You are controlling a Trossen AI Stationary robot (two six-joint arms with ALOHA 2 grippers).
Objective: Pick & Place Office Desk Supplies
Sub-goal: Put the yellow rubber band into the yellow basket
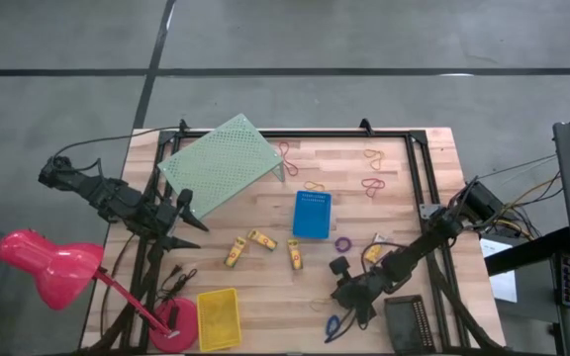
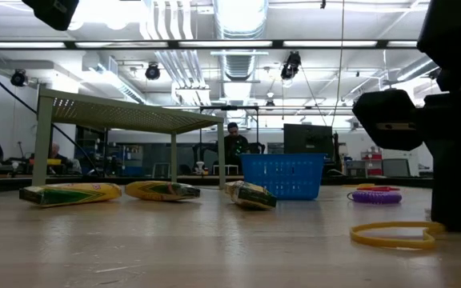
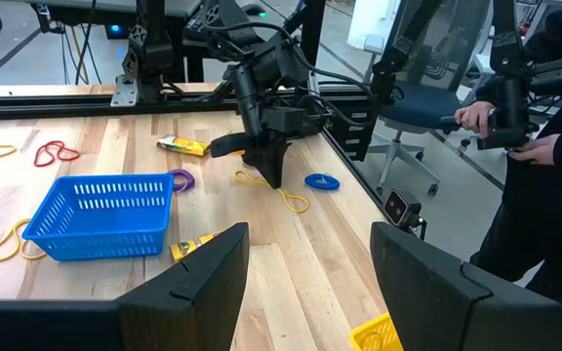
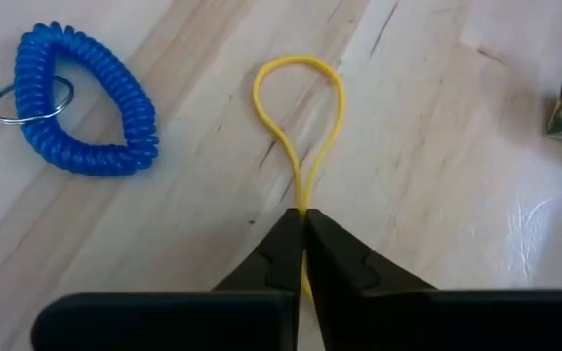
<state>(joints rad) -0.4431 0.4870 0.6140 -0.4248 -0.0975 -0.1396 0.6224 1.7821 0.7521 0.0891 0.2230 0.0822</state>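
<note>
Landmark: the blue basket (image 1: 312, 214) standing mid-counter; every place below is told from it.
Right end effector (image 4: 303, 226): pinched closed on a yellow rubber band (image 4: 301, 117), down at the counter (image 1: 265, 297) on the near-right side of the basket.
Band: lies flat on the wood, drawn into a narrow loop with both strands caught between the fingertips.
Step, as I judge it: grasp made, lift is next. Raise straight up and slowly so the thin strands do not slip out; check that the loop hangs free before travelling.
Hazard: a blue coil keyring (image 4: 76, 97) lies just beside the loop, nearer than the basket; do not drag the band across it.
Beyond: a purple coil ring (image 1: 342, 243) just right of the basket; three yellow crayon packs (image 1: 261, 239) to its near left.
Left end effector (image 1: 192, 219): fingers spread open and empty, hovering well left of the basket near the green perforated riser (image 1: 218, 161).
</note>
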